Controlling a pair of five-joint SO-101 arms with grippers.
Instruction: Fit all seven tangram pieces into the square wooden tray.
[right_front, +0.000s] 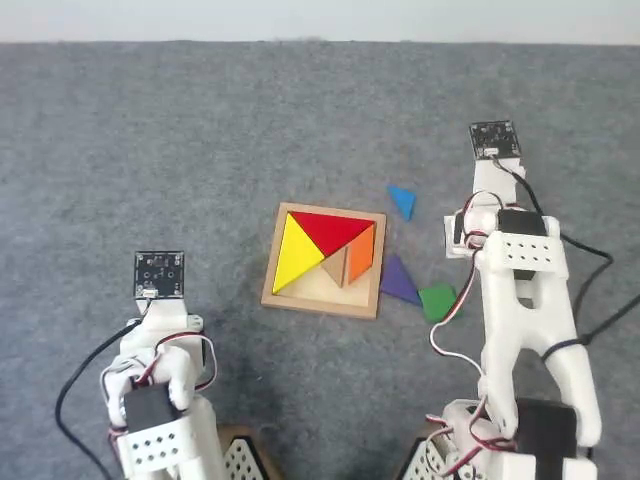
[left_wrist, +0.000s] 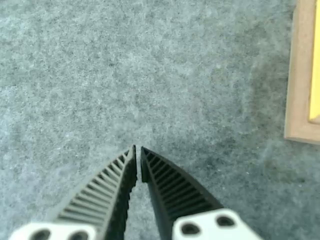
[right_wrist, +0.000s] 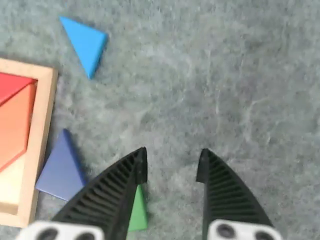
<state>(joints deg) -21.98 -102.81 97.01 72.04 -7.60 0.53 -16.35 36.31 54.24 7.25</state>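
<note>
The square wooden tray (right_front: 320, 304) lies mid-table and holds a yellow triangle (right_front: 293, 255), a red triangle (right_front: 335, 230), an orange piece (right_front: 360, 262) and a small tan triangle (right_front: 333, 270). Outside it, to its right, lie a blue triangle (right_front: 402, 200), a purple triangle (right_front: 398, 280) and a green piece (right_front: 437, 300). My right gripper (right_wrist: 172, 162) hangs open and empty over the carpet, just right of the green piece (right_wrist: 137, 210) and the purple triangle (right_wrist: 62, 167). My left gripper (left_wrist: 138, 150) is shut on nothing, over bare carpet left of the tray's rim (left_wrist: 300, 75).
Grey carpet covers the whole table. The right arm (right_front: 520, 290) stands right of the loose pieces, and the left arm (right_front: 160, 390) sits at the near left. Open carpet lies behind and left of the tray.
</note>
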